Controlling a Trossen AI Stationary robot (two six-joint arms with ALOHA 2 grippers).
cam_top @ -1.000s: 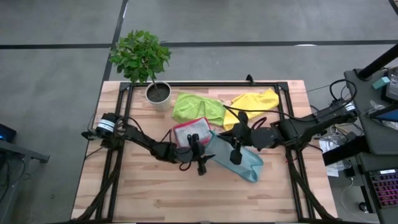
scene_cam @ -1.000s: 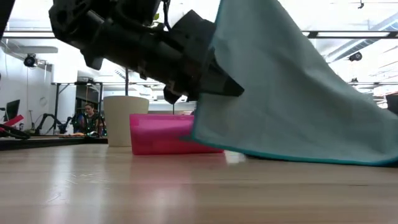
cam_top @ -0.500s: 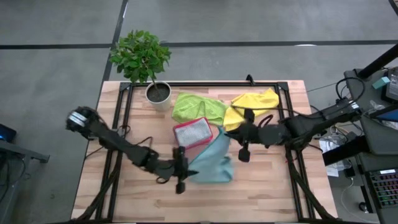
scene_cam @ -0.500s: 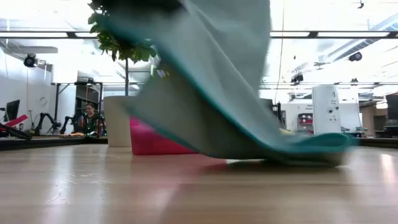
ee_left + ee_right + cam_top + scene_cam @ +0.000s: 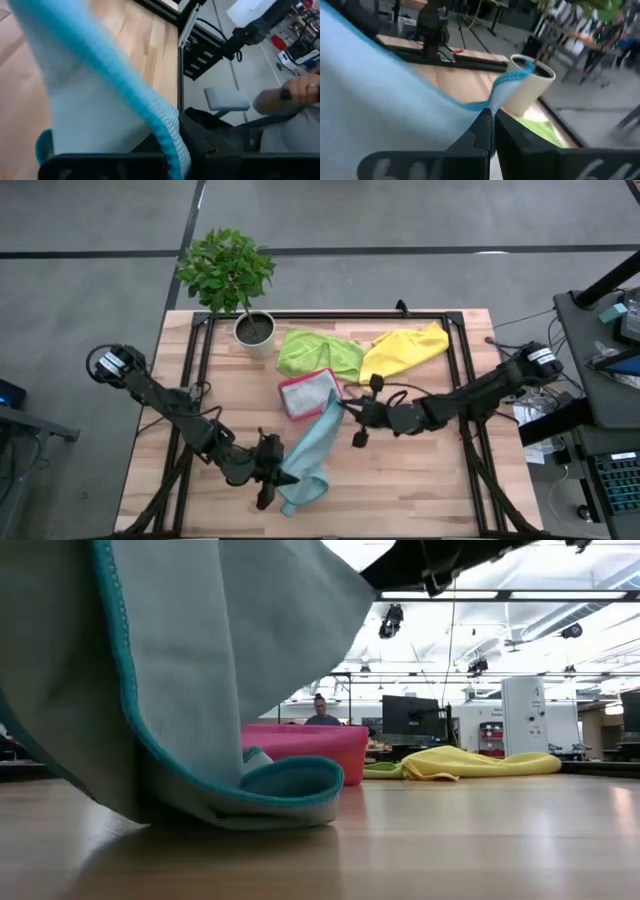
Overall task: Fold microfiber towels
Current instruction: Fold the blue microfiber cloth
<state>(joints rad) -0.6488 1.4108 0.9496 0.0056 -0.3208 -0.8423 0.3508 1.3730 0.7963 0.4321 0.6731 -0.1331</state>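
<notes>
Both grippers are clamping the same teal-blue towel; the left gripper is pinching its lower end near the front of the table, fingers closed on the cloth, while the right gripper is pinching the upper corner just beside the pink tray; the cloth is stretching in a slanted band between them, its lower end bunching on the wood. In the low view the teal-blue towel is hanging large in front, its hemmed edge curling on the tabletop. A pale grey towel is lying in the pink tray; the lime green towel and a yellow towel are lying crumpled at the back of the table; the potted plant is standing at the back left corner.
</notes>
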